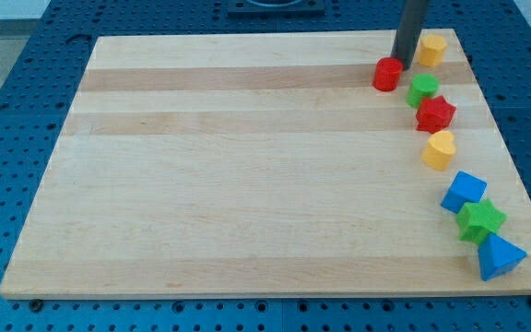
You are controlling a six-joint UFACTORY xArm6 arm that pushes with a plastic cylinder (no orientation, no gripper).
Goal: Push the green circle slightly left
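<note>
Pale wooden board (247, 166) on blue pegboard, blocks strung down the view's right edge. No claw fitted, just my tip (400, 57), down beside red cylinder (387, 74). Green circle (422, 89) below-right, touching red star (435, 113); probably needs approaching from its right.

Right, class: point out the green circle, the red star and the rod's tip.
green circle (422, 89), camera view, on its top face.
red star (435, 113), camera view, on its centre.
my tip (402, 58), camera view, at the rod's very end.

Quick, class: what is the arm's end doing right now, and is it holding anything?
My tip: bare rod, holding nothing, beside the red cylinder, above-left of the green circle.
</note>
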